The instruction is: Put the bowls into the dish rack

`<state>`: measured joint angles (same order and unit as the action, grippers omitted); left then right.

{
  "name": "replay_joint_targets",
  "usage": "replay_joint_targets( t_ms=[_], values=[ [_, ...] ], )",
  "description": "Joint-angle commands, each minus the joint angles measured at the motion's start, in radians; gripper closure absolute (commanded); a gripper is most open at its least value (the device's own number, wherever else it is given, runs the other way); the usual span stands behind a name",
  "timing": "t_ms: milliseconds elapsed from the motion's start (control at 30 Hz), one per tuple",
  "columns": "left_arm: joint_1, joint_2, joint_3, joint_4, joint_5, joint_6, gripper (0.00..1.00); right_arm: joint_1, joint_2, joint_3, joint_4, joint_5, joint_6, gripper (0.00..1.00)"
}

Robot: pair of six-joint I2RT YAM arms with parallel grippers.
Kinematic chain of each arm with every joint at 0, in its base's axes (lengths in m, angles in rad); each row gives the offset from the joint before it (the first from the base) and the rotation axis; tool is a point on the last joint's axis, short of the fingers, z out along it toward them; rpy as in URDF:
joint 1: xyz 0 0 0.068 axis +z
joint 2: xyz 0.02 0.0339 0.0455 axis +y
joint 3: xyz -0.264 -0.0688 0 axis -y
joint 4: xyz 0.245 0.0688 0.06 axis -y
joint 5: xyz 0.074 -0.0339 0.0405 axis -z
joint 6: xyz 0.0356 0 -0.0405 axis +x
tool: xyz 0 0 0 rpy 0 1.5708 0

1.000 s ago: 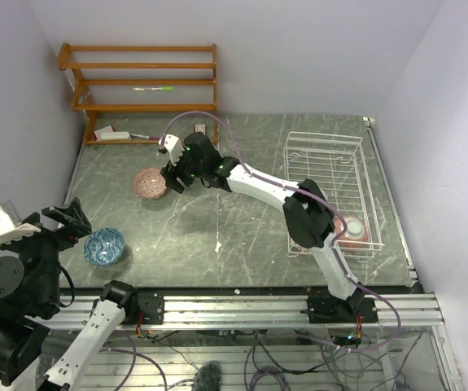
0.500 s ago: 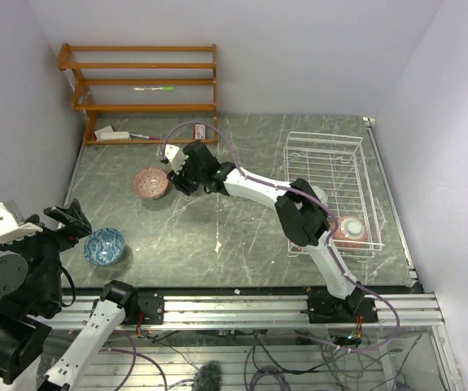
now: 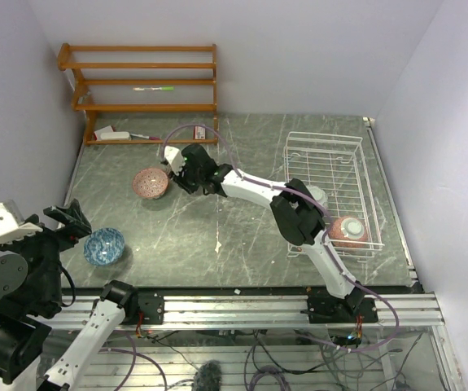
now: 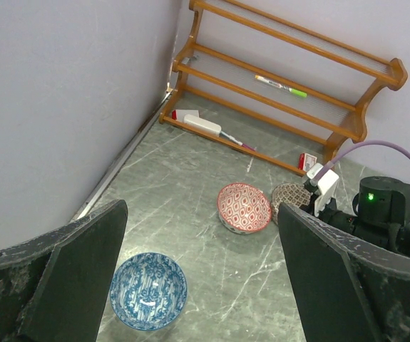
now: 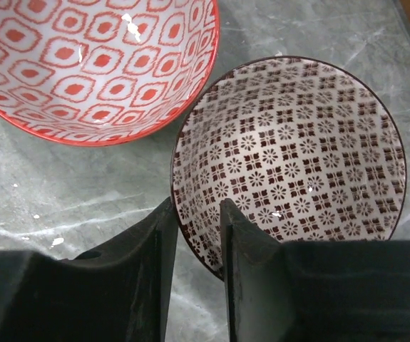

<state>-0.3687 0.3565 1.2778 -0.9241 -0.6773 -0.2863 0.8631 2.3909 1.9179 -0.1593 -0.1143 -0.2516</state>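
Right pincer (image 5: 194,206) is down on the brown bowl (image 5: 290,164), one finger outside the wall and one inside, closing on the rim between them with still more than the thickness of the ceramic in the gap. That brown-patterned bowl sits upright on the counter (image 3: 250,244), rim almost touching the red bowl (image 3: 150,182) just beside it, at the red one's 3 o'clock seen from overhead. Both are up at the counter's 10 o'clock, close to the foot of the wooden shelf (image 3: 144,81) standing against the back wall at 11 o'clock. The right arm stretches long across the counter to get there. Over on the other side, the left pincer (image 4: 203,210) hangs high above the counter's 8 o'clock corner, fingers spread as wide as they go and nothing between them. Directly beneath it the blue bowl (image 3: 104,245) rests upright, well apart from the other two. The dish rack (image 3: 323,135) lies along the counter's 3 o'clock side. A pink bowl (image 3: 348,230) sits in its near end, at the rack's 6 o'clock, and a pale bowl (image 3: 320,195) shows just behind the right arm's elbow, a little farther back in the rack.
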Motion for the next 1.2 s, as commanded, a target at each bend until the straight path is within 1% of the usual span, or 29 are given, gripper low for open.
replay_joint_targets(
  t_ms=[0,33,133,233,333,400,500,567,667,800,933,1033,1167],
  values=[
    [-0.014,-0.002,0.016,0.008,-0.021,0.01,0.02,-0.004,-0.008,-0.004,0.03,0.019,0.015,0.78],
    [-0.015,-0.002,0.019,0.009,-0.021,0.009,0.03,-0.004,-0.021,-0.02,0.046,0.025,0.028,0.84],
    [-0.014,-0.002,0.022,0.01,-0.016,0.004,0.02,-0.005,-0.076,-0.083,0.11,0.045,0.068,0.94],
    [-0.015,-0.005,0.019,0.011,-0.009,-0.003,0.02,-0.017,-0.11,-0.118,0.152,0.032,0.134,1.0],
    [-0.015,-0.007,0.023,0.007,0.0,-0.013,0.03,-0.056,-0.149,-0.143,0.168,-0.027,0.253,1.0],
    [-0.014,-0.006,0.028,0.003,0.003,-0.016,0.02,-0.092,-0.216,-0.208,0.23,-0.119,0.362,1.0],
    [-0.015,-0.007,0.029,0.009,0.005,-0.016,0.02,-0.162,-0.375,-0.417,0.418,-0.287,0.54,1.0],
    [-0.016,-0.003,0.028,0.019,0.018,-0.015,0.02,-0.218,-0.473,-0.521,0.522,-0.375,0.673,1.0],
    [-0.016,0.005,0.023,0.034,0.036,-0.02,0.02,-0.309,-0.617,-0.683,0.698,-0.485,0.85,1.0],
    [-0.016,0.012,0.012,0.061,0.063,-0.021,0.02,-0.437,-0.747,-0.857,0.924,-0.605,1.05,1.0],
    [-0.016,0.025,0.011,0.071,0.081,-0.022,0.02,-0.551,-0.856,-1.013,1.102,-0.652,1.227,1.0],
    [-0.016,0.029,0.011,0.076,0.094,-0.022,0.02,-0.657,-0.927,-1.111,1.177,-0.655,1.312,1.0],
    [-0.016,0.032,0.012,0.078,0.097,-0.019,0.02,-0.791,-0.979,-1.188,1.279,-0.663,1.419,1.0]
  ],
)
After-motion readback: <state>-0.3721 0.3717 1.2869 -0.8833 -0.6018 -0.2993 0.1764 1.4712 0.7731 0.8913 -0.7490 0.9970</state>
